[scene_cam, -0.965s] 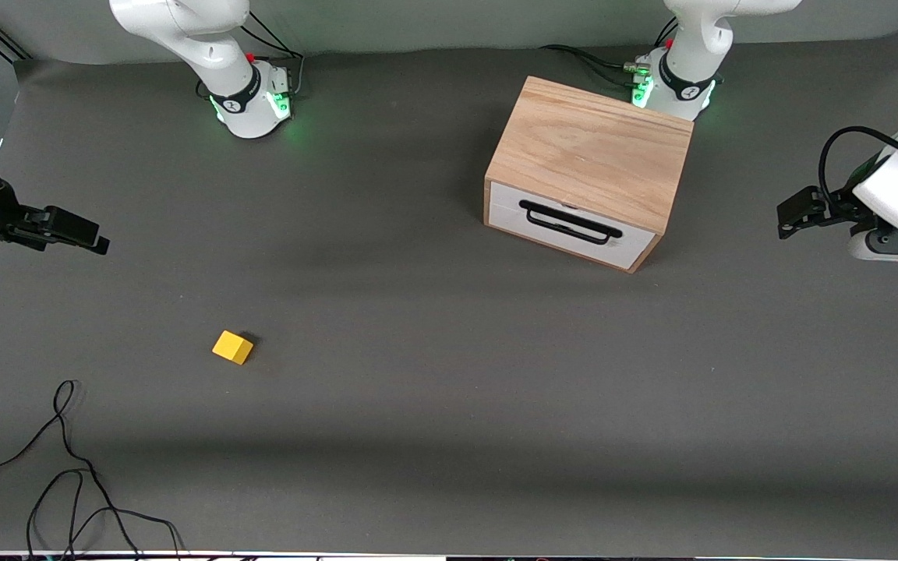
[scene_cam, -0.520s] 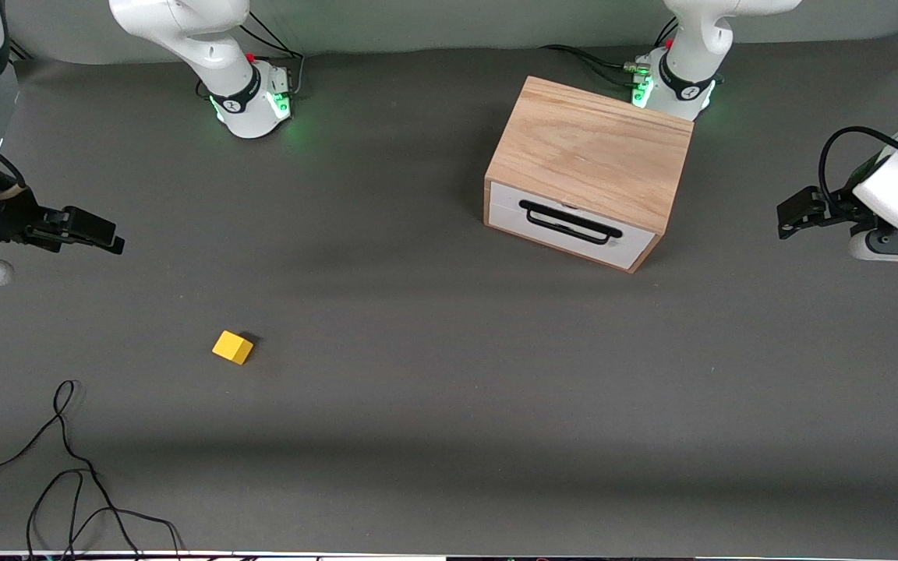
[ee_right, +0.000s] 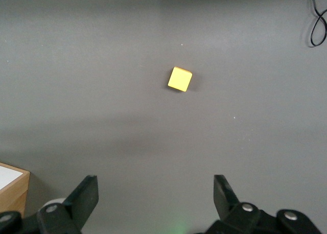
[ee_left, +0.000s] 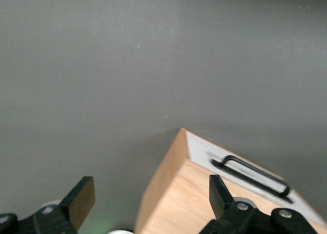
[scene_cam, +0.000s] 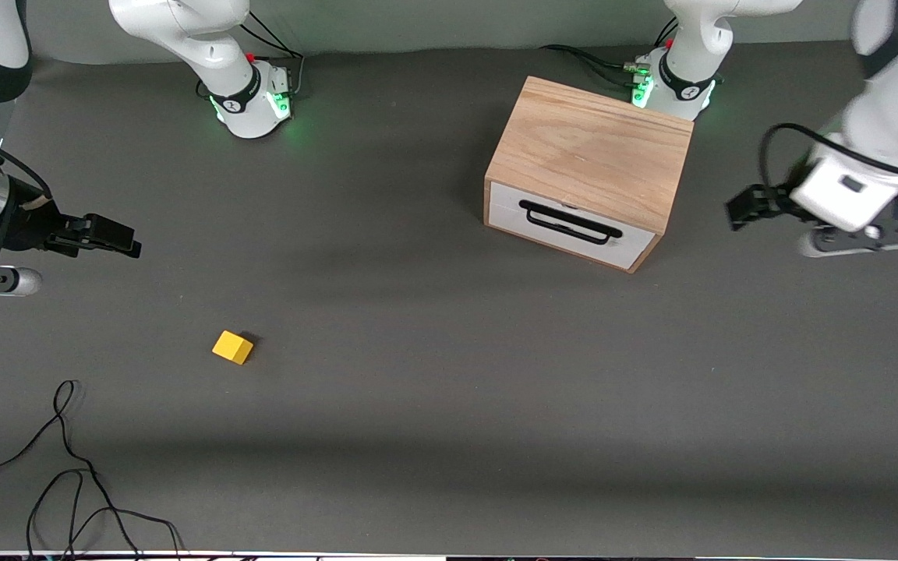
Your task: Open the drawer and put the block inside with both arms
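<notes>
Light oak box cabinet [scene_cam: 594, 152] with a closed white-fronted drawer [scene_cam: 570, 224] and black bar handle [scene_cam: 570, 223], standing on the dark grey worktop [scene_cam: 433, 374] toward the left arm's end; small yellow-orange cube block [scene_cam: 232, 347] lying on the worktop toward the right arm's end, nearer the front camera than the cabinet and well apart from it. Left pincer [ee_left: 148, 195], fingers spread wide and empty, held in the air beside the cabinet; right pincer [ee_right: 156, 195], likewise wide and empty, held over bare worktop near the block. Loose black cable [scene_cam: 67, 475] at the worktop's near edge.
</notes>
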You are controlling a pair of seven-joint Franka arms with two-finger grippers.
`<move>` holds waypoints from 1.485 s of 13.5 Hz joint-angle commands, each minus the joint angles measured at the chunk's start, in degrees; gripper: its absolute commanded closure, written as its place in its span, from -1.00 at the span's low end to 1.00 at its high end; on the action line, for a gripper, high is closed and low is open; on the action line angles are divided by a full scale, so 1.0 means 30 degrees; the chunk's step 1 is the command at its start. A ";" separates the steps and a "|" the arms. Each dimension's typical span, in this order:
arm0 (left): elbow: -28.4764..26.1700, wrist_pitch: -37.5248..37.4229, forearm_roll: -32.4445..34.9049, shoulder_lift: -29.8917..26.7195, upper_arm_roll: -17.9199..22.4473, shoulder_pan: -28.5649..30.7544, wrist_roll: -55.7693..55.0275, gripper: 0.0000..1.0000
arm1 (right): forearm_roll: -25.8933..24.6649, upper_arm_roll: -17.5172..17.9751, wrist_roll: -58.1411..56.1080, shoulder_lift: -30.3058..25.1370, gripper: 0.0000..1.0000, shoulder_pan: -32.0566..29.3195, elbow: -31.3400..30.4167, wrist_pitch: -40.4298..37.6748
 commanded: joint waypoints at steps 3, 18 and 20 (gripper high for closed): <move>0.0307 -0.0439 -0.0350 0.0286 -0.3546 -0.0251 -1.2021 -1.00 | -0.0276 -0.0125 -0.0283 -0.0111 -0.99 0.0117 -0.1012 -0.0872; 0.0688 0.1727 0.0995 0.5320 -0.7012 -0.1189 -2.4912 -1.00 | -0.1008 -0.0301 -0.0283 0.1905 -0.99 -0.0087 -0.8104 0.9168; 0.0368 0.2604 0.1348 0.6203 -0.6576 -0.1218 -2.5551 -1.00 | -0.1008 -0.0505 -0.0312 0.2289 -0.99 -0.0117 -0.9737 1.2031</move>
